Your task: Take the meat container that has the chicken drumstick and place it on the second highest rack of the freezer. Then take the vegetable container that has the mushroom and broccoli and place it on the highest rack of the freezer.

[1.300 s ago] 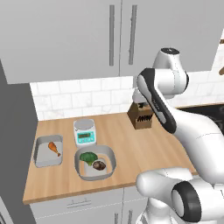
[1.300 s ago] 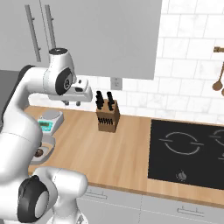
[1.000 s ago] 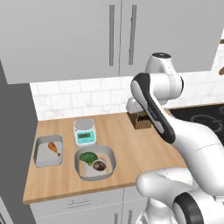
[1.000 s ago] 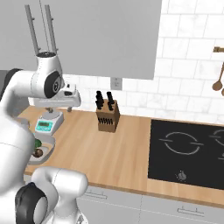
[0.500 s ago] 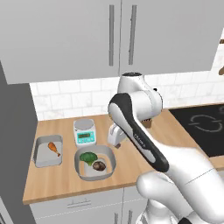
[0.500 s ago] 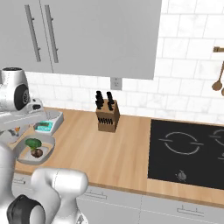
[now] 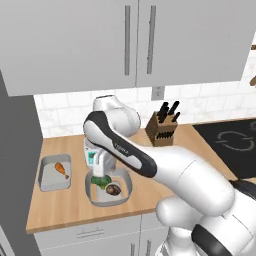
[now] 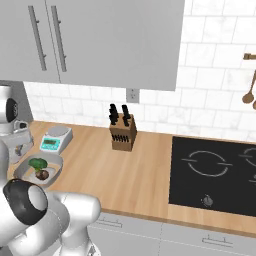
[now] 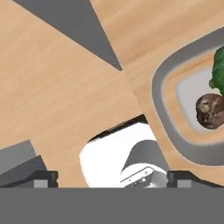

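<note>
The gripper [image 7: 101, 180] is hanging in the air off to the side of the vegetable container [image 7: 125, 192], jaws spread wide and gripping nothing. Broccoli [image 8: 37, 163] and mushroom [image 8: 42, 174] are sitting inside it. The meat container [image 7: 46, 181] with its chicken drumstick [image 7: 62, 170] is lying on the counter [image 7: 65, 207] just beside.

Wooden countertop [image 8: 130, 170] runs across middle of both base views, light butcher-block look. White subway-tile backsplash [image 8: 210, 115] behind it, wall outlet [image 8: 132, 95] on tile. Grey upper cabinets [image 7: 140, 45] fill top of left base view, long vertical bar handles [image 7: 127, 40]. Black induction cooktop [image 8: 215, 172] sunk in counter at right of right base view. Grey base-cabinet drawer fronts [image 7: 95, 232] along bottom. Wooden utensils [image 8: 248, 82] hang at upper right edge. Flat, even rendered light.
</note>
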You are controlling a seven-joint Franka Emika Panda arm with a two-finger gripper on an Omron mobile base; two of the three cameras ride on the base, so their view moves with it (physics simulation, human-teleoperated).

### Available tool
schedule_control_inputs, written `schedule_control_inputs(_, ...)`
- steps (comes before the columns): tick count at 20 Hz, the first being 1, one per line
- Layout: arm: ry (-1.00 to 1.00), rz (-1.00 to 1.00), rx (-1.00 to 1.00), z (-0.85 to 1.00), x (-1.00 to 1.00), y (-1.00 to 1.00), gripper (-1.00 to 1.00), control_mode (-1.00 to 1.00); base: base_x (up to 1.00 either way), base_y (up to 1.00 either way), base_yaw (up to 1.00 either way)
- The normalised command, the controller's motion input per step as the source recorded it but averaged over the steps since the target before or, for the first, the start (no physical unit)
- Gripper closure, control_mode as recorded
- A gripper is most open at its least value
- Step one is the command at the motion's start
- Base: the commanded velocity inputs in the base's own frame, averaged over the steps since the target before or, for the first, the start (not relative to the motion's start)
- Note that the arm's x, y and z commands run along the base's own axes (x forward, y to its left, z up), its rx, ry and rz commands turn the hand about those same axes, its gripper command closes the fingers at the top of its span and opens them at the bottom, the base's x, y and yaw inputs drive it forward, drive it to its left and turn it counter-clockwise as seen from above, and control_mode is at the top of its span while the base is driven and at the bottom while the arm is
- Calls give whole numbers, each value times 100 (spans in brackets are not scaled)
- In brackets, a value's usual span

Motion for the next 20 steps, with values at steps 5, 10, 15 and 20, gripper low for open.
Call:
schedule_control_inputs(5,3,31,-1,-38,41,79,-100,-100,0,0,0)
schedule_control_inputs(10,0,24,-1,-38,34,57,-100,-100,0,0,0)
schedule_control_inputs(15,-7,4,-3,-18,28,36,-100,-100,0,0,0)
schedule_control_inputs(20,-16,0,0,-22,43,31,-100,-100,0,0,0)
